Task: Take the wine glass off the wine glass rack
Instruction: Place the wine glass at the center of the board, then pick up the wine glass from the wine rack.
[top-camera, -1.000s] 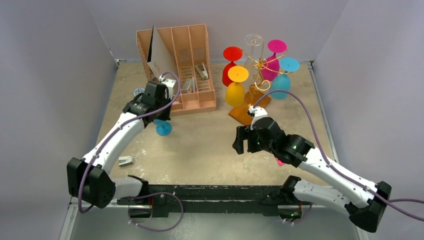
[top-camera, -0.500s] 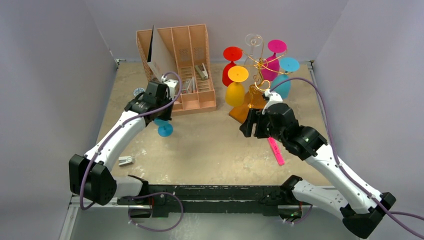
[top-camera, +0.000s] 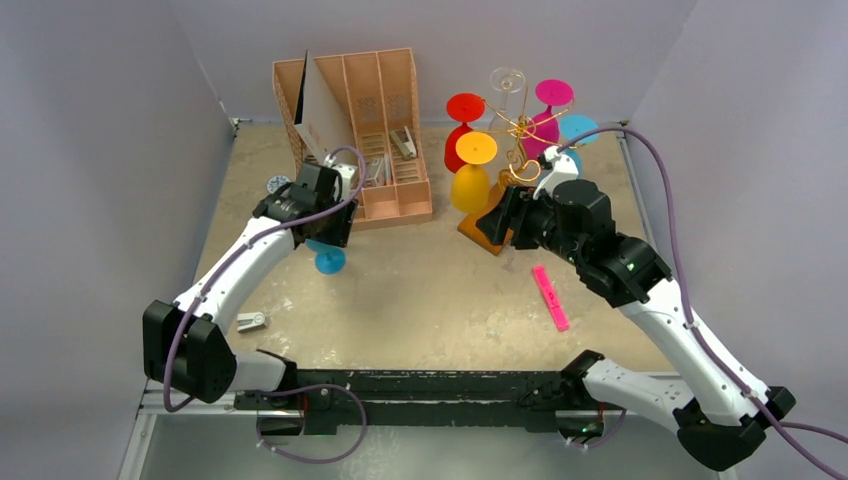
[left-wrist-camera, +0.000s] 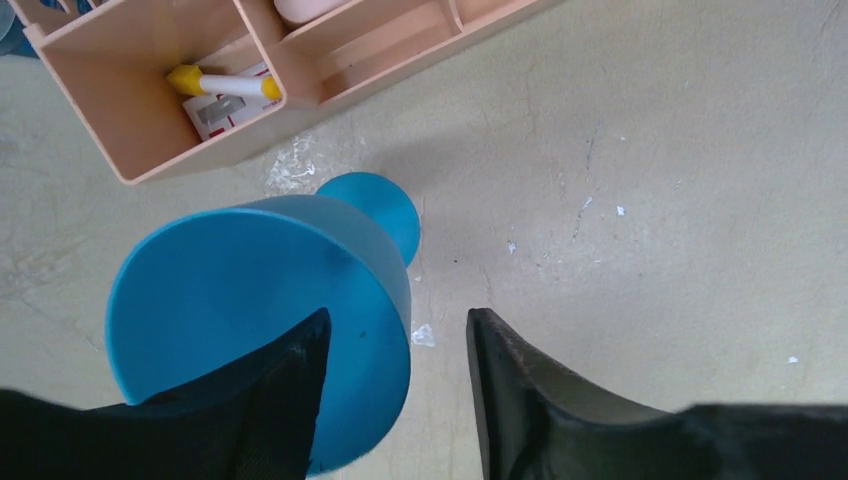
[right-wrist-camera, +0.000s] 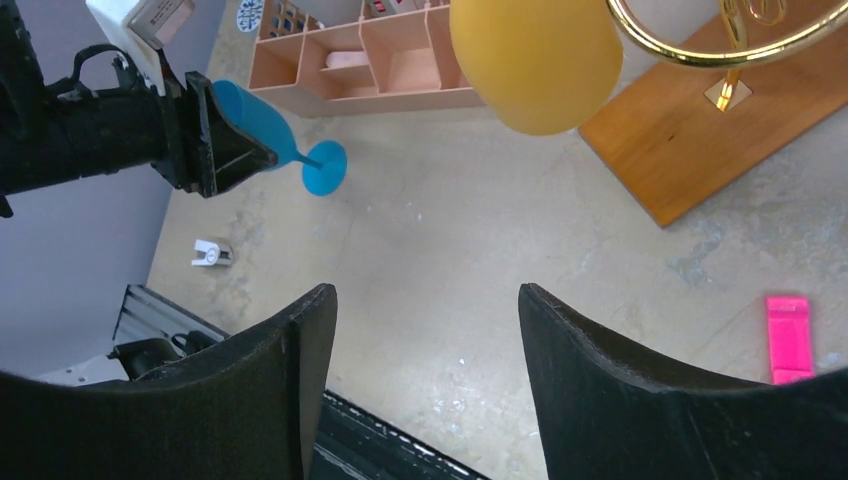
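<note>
Across the tan table (top-camera: 420, 290), the pink-tan file organiser (top-camera: 395, 212) stands at the back left. The wine glass rack (top-camera: 518, 130) stands at the back right, its curly gold wire arms rising from a flat orange-brown wooden base. Five glasses hang foot-up on the rack: a yellow glass (top-camera: 470, 185) nearest the front, then a red glass (top-camera: 462, 120), a magenta glass (top-camera: 545, 125), a teal glass (top-camera: 578, 128) and a clear glass (top-camera: 508, 80). The blue wine glass (left-wrist-camera: 250, 290) is off the rack, just in front of the organiser. Its foot is on the table and its bowl is at the left gripper (left-wrist-camera: 397, 320). That claw's jaws are apart. One finger overlaps the bowl's rim, and the other stands clear of the glass with bare table showing between. The right gripper (right-wrist-camera: 425, 292) hangs by the front corner of the rack's base, close under the yellow glass, jaws spread wide around nothing. A flat pink object (top-camera: 550, 297) lies on the table beside the right arm. A small white clip (top-camera: 251, 321) lies near the left arm.
</note>
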